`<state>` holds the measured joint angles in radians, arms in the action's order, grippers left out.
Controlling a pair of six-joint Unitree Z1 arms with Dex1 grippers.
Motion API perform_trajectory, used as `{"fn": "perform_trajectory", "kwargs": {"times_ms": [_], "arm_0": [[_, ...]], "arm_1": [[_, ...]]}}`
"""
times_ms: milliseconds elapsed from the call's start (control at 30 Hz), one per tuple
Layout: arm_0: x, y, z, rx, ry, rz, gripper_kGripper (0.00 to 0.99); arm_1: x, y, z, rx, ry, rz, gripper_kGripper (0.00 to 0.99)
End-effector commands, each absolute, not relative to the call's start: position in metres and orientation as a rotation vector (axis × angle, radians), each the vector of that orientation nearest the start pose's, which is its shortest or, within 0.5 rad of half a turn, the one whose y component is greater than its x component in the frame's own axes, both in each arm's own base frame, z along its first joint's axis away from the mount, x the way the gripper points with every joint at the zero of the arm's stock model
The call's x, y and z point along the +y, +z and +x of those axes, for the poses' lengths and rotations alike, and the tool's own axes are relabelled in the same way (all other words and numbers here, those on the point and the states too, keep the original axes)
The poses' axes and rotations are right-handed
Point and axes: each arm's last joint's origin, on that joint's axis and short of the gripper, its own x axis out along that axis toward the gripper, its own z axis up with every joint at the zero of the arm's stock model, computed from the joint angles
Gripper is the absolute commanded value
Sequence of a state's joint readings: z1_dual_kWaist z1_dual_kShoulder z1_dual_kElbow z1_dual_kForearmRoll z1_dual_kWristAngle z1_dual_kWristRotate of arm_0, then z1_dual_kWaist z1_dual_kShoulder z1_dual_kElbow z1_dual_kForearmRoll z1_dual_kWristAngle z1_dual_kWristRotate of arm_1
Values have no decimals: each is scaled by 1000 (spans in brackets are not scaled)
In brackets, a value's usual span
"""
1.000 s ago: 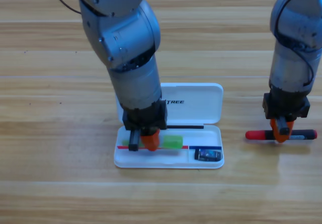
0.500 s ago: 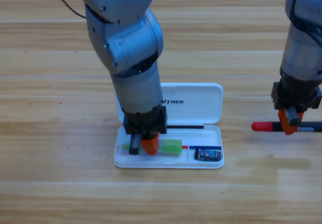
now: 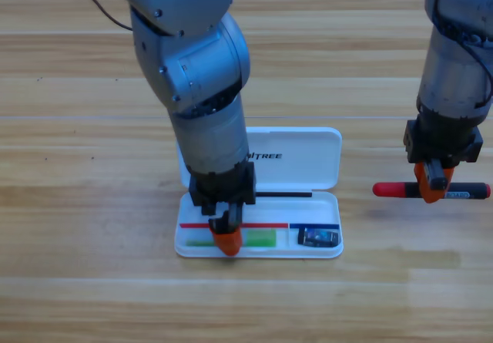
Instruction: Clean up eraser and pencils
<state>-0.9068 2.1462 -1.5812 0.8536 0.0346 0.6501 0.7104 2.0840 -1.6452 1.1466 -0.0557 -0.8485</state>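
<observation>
High view: looks down on a wooden table (image 3: 92, 297), both arms coming in from the top edge.
Eraser: the eraser (image 3: 319, 237), a tiny dark block with a pale mark, lies in the small right-hand compartment of the white case's tray.
Green pencil: the green pencil (image 3: 260, 239) lies flat along the front of the tray's long left compartment, its brighter green end toward the middle divider; its mid part is hidden behind the left gripper.
Red-capped pencil: the black pencil with the red cap (image 3: 394, 190) is outside the case, to the right of it, held level above the table with the red cap pointing left toward the case.
White case: the white case (image 3: 308, 158) lies open in the middle of the table, lid flat at the back, tray at the front.
Left gripper: the left gripper (image 3: 226, 239) points down into the tray, its orange tip on or just above the green pencil; its jaws are parted.
Right gripper: the right gripper (image 3: 431, 191) points down at the right of the case, its orange jaws closed around the black pencil near its middle.
</observation>
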Motion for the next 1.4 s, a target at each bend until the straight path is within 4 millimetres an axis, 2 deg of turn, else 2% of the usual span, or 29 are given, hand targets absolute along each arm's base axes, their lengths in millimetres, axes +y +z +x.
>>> {"fn": "perform_trajectory", "kwargs": {"times_ms": [33,167,333,500,633,867,1000,1100,1200,1400], "arm_0": [[-338,199,255,1094,-1171,1196,990],[-335,208,254,1090,-1170,1193,990],[-318,251,246,1039,-1157,1172,990],[-268,309,247,989,-1079,1091,990],[-224,345,247,968,-1015,1052,990],[-144,382,248,916,-882,1014,990],[-111,391,249,900,-802,990,990],[-95,386,249,889,-773,971,990],[-89,376,249,895,-771,959,990],[-88,365,248,901,-785,959,990]], "arm_1": [[281,276,273,1204,1215,-1262,0],[306,283,267,1187,1227,-1256,0],[337,276,267,1181,1234,-1265,0],[364,269,264,1167,1245,-1276,0],[385,261,261,1157,1258,-1288,0],[415,236,264,1150,1268,-1300,0],[425,220,269,1154,1262,-1310,0],[428,212,272,1156,1245,-1328,0],[429,207,274,1161,1230,-1345,0],[425,203,281,1172,1204,-1355,0]]}}
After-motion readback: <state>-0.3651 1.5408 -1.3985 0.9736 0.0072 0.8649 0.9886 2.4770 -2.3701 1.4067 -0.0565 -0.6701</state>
